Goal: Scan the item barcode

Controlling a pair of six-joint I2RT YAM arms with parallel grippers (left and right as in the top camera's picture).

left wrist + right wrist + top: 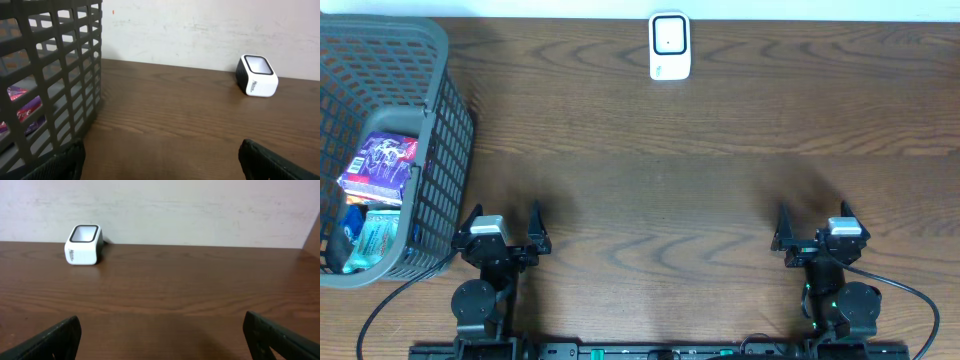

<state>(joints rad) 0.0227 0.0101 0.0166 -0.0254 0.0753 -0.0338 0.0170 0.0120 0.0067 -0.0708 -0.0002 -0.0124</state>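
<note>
Overhead view has the likely item, a purple packet (380,165), lying on top of the goods in the grey basket (438,62) at the left edge of the bench (660,180), with a teal packet (375,235) just nearer the robot. The scanner (670,45) stands at the far middle of the bench, well apart from the basket. The left end effector (505,215) sits just beside the basket's near right corner, fingers spread wide and holding nothing. The right end effector (814,222) is likewise spread and empty, on the other side of the bench.

The step in hand looks like the reach into the basket, and the left arm is the nearer one. It should rise over the rim rather than cut across the wall, come down from above, and pinch the packet by an edge so the printed faces stay uncovered.

The purple packet lies printed face up and turned a little askew to the basket walls. It looks nearly as broad as long, so its long axis is hard to call, and a white barcode patch shows at its left end. The scanner's long side runs away from the robot, and its window slopes up toward the arms, so the code will likely have to face down and away.
</note>
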